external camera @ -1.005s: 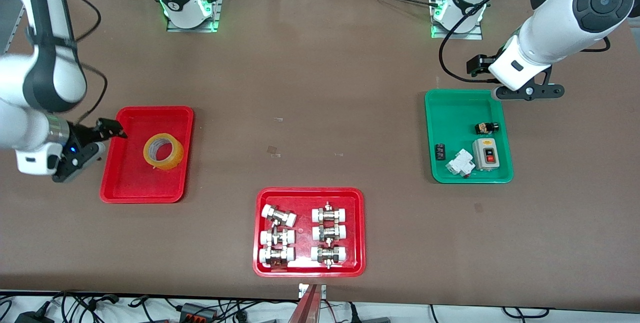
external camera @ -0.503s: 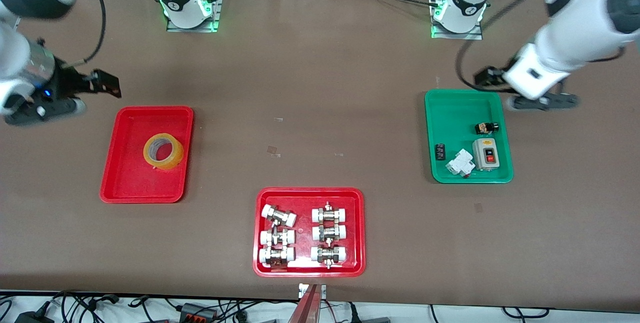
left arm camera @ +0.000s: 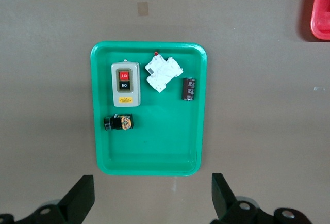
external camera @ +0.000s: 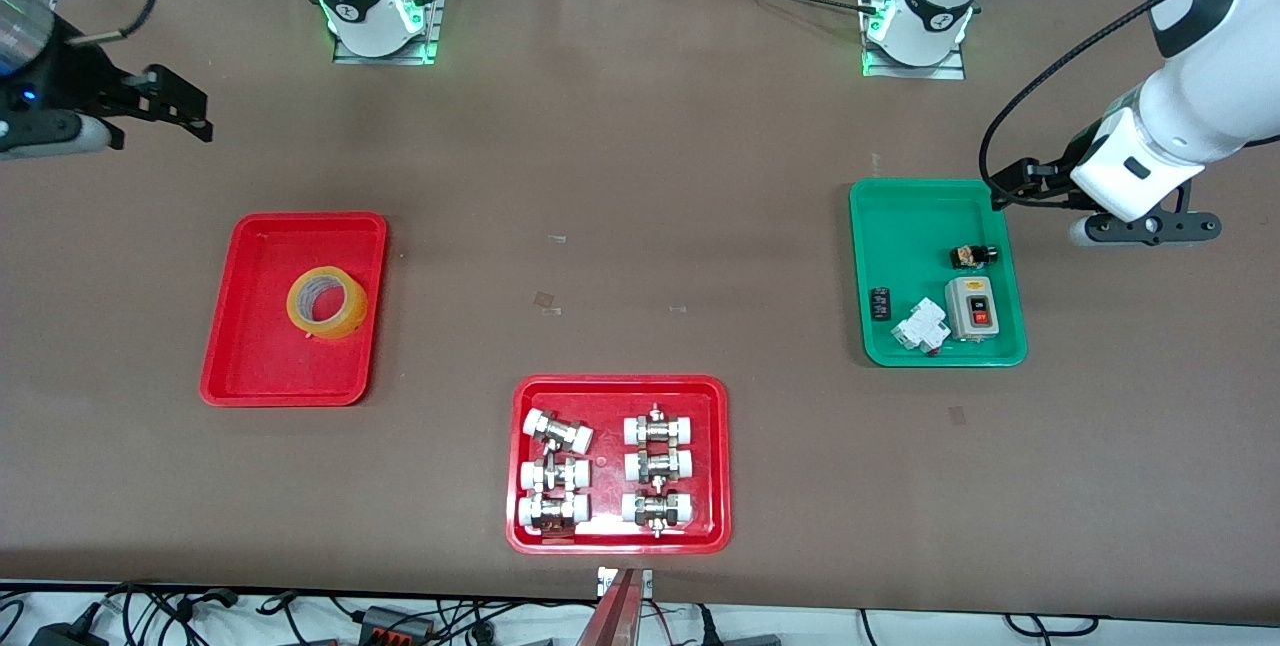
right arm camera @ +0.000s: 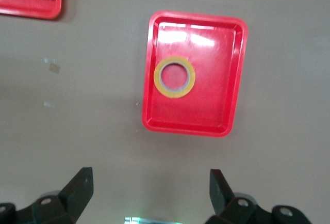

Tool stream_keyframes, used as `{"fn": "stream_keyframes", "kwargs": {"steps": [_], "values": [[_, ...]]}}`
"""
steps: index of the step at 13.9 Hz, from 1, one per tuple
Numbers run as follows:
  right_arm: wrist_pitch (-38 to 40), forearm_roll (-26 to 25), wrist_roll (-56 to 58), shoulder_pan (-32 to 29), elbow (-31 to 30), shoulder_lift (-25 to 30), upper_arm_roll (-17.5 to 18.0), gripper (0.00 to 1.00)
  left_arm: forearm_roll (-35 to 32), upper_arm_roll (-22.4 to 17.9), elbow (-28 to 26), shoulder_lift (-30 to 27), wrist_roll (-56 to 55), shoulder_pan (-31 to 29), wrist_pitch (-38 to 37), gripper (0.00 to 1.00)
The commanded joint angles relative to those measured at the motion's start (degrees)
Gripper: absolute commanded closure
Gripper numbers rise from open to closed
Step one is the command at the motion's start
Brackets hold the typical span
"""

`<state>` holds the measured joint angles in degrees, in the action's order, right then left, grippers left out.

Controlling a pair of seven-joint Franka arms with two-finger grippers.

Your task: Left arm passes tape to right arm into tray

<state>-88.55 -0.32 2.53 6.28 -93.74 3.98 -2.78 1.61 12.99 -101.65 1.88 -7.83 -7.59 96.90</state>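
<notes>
The yellow tape (external camera: 346,316) lies flat in the plain red tray (external camera: 250,346), at the tray's side toward the table's middle. It also shows in the right wrist view (right arm camera: 191,77) inside that tray (right arm camera: 216,105). My right gripper (external camera: 183,106) is open and empty, up in the air over bare table, clear of the tray. Its fingers (right arm camera: 80,189) stand wide apart. My left gripper (external camera: 1017,186) is open and empty up in the air over bare table, beyond the green tray's edge toward the left arm's base. Its fingers (left arm camera: 223,195) frame bare table beside the green tray (left arm camera: 154,146).
The green tray (external camera: 905,236) holds a grey switch box (external camera: 971,307), a white breaker (external camera: 920,326) and small dark parts. A second red tray (external camera: 618,386) with several white-capped metal fittings sits near the front edge. Brown table lies between the trays.
My right gripper has drawn back from beside the red tray and risen away from the front camera. My left gripper has shifted toward the left arm's end of the table. The tape has not moved.
</notes>
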Motion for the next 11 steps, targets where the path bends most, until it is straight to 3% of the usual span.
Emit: {"fn": "stream_keyframes", "kwargs": {"steps": [1, 5, 7, 9, 11], "values": [[0.3, -0.9, -0.8, 0.3, 6.5, -2.5, 0.1, 0.0, 0.3, 0.0, 1.5, 1.0, -0.2, -0.4, -0.1, 0.0], [-1.3, -0.6, -2.9, -0.6, 1.6, 0.5, -0.5, 0.0, 0.4, -1.6, 1.7, 1.2, 0.7, -1.4, -0.3, 0.0], [-2.0, -0.5, -4.1, -0.7, -0.3, 1.9, -0.5, 0.0, 0.3, -1.8, 5.6, 2.3, 0.4, -1.0, -1.1, 0.0], [-1.5, -0.6, -4.6, -0.5, 0.1, 1.7, -0.3, 0.0, -0.1, -4.9, 11.8, 4.3, 1.0, 2.2, -8.0, 0.0], [-1.2, -0.8, -4.2, -0.2, 0.8, 1.4, 0.1, 0.0, 0.1, -8.5, 9.5, 1.0, 0.9, 4.1, -8.6, 0.0]]}}
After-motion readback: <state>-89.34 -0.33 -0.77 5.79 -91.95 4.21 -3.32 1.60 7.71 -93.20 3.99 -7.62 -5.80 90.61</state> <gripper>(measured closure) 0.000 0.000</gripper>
